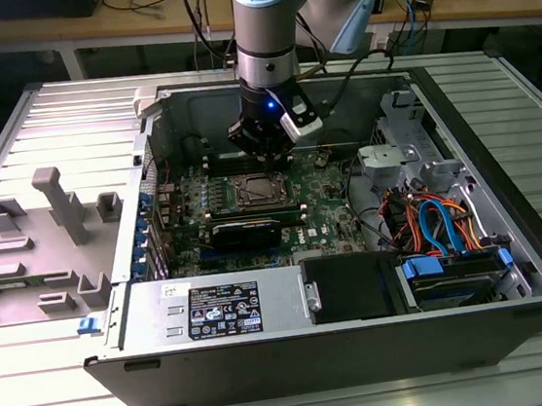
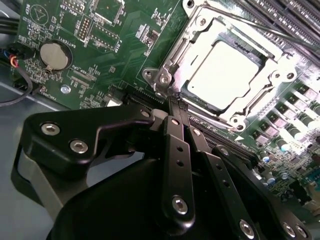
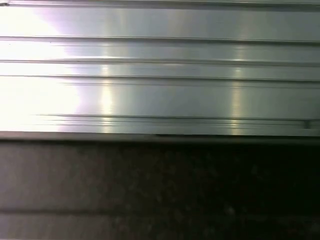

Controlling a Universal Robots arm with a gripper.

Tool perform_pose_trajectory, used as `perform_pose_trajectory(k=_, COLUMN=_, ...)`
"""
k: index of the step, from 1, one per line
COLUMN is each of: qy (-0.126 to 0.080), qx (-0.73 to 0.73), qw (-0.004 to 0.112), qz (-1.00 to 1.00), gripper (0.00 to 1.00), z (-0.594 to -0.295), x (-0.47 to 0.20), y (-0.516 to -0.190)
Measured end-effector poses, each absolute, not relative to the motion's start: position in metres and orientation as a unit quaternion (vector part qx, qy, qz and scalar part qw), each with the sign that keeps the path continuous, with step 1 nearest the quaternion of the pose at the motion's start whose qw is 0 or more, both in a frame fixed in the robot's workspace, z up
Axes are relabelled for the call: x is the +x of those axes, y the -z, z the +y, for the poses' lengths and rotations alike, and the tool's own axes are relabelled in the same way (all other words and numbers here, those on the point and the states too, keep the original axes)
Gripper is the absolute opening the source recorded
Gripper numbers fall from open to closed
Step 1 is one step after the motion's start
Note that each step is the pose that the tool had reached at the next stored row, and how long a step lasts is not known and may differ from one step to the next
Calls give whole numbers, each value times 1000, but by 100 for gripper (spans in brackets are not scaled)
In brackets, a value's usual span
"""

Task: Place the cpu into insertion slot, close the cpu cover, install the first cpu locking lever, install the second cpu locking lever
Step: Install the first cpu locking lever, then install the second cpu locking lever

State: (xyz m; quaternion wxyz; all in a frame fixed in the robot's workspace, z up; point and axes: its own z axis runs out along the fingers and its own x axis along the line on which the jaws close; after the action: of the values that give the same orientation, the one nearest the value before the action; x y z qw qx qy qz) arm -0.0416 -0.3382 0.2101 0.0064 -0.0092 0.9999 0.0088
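Second wrist view puts the gripper (image 2: 172, 100) nearest, its two black fingers (image 2: 176, 145) drawn together to a closed tip with nothing between them. That tip sits at the near corner of the insertion slot (image 2: 165, 75), apparently touching the thin wire lever (image 2: 220, 21) end there, though contact is hard to confirm. Just beyond the tip the cpu (image 2: 225, 75) lies flat in the slot, with the cpu cover (image 2: 272, 55) folded down around it. The step in hand therefore looks like a locking lever; the next move calls for a steady push that carries the lever under its catch without slipping off. Farther off, the exterior view shows the gripper (image 1: 264, 155) over the slot (image 1: 252, 191) inside the open computer case (image 1: 510, 235).
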Motion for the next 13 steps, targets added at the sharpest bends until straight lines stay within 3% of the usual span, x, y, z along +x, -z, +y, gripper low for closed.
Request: perform_pose_trajectory(k=13, qy=-9, qx=-9, qw=6, qz=1000, gripper=11, z=-340, x=-42, y=-210)
